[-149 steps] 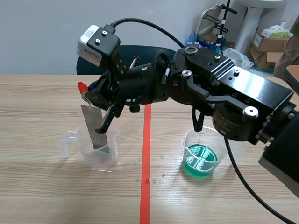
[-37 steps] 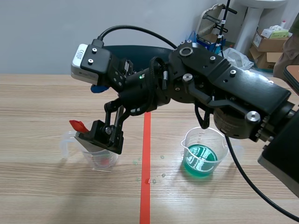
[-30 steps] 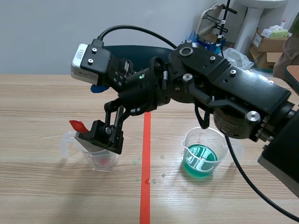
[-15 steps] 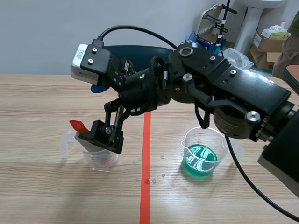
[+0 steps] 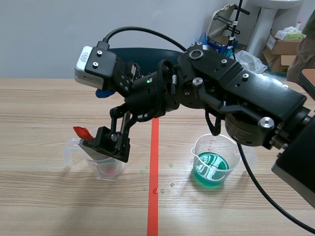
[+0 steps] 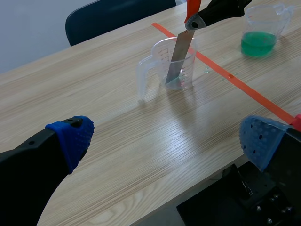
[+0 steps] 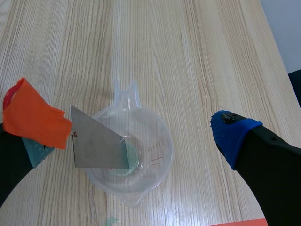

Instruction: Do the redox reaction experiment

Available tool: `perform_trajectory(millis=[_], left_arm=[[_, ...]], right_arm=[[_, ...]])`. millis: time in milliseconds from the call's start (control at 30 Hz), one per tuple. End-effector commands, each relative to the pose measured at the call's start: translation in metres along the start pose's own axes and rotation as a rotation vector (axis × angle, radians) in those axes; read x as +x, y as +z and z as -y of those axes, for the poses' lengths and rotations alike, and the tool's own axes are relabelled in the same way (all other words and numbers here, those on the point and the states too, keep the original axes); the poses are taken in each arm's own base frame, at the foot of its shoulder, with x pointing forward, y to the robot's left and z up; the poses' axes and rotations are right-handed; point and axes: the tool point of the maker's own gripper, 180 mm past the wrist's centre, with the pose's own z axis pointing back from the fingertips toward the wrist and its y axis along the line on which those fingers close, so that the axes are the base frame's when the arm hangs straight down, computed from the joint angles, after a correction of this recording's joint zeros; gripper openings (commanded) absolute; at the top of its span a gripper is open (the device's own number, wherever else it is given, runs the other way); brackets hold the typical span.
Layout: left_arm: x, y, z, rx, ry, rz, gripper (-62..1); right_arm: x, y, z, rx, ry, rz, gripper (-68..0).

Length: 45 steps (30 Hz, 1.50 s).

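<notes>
Step in hand, as judged: setting the metal strip (image 7: 96,146) into the clear beaker (image 7: 162,157) and letting it go. Your right gripper (image 5: 112,143) comes in from the right of the frame, crosses the red line (image 5: 153,206) and hangs over that beaker at centre-left, fingers spread wide, gripping nothing. The strip leans tilted inside the beaker, its lower edge at the bottom beside a trace of pale green liquid. Its orange tab (image 7: 33,117) sticks out past the rim and lies against one finger; whether it clings to the pad cannot be told. Your left gripper (image 6: 167,141) is also wide and empty, well apart from both beakers. The green beaker (image 5: 212,164), partly filled, stands right of the line, lower right of centre. To do this well: raise the right gripper straight up and slowly, watching the tab. If it drags, the strip could flick out or tip the light beaker. Keep both fingers off the rim. Some droplets (image 5: 172,185) lie on the table (image 5: 49,98) near the line, so when you pour the green liquid, go low and steady, spout over the strip.
</notes>
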Motion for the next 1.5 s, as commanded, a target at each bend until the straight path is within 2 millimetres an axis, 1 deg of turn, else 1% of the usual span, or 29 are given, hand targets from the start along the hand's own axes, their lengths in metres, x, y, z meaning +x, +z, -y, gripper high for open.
perform_trajectory(millis=[0, 467, 667, 1033, 1300, 1367, 1467], left_arm=[[0.005, -0.001, 0.000, 0.006, 0.003, 0.026, 1.4], [0.005, -0.001, 0.000, 0.006, 0.003, 0.026, 1.4], [0.005, -0.001, 0.000, 0.006, 0.003, 0.026, 1.4], [0.005, -0.001, 0.000, 0.006, 0.003, 0.026, 1.4], [0.005, -0.001, 0.000, 0.006, 0.003, 0.026, 1.4], [0.005, -0.001, 0.000, 0.006, 0.003, 0.026, 1.4], [0.005, -0.001, 0.000, 0.009, 0.004, 0.025, 1.4]], right_arm=[[0.011, 0.000, 0.001, 0.005, 0.016, 0.031, 0.4], [0.011, 0.000, 0.001, 0.005, 0.016, 0.031, 0.4], [0.010, -0.001, -0.003, 0.018, 0.019, 0.027, 0.4], [0.003, -0.006, -0.019, 0.065, 0.026, 0.008, 0.4], [-0.012, -0.001, -0.036, 0.083, -0.029, 0.026, 0.4], [-0.014, 0.001, -0.039, 0.085, -0.039, 0.034, 0.4], [-0.011, 0.006, -0.040, 0.083, -0.044, 0.072, 0.4]])
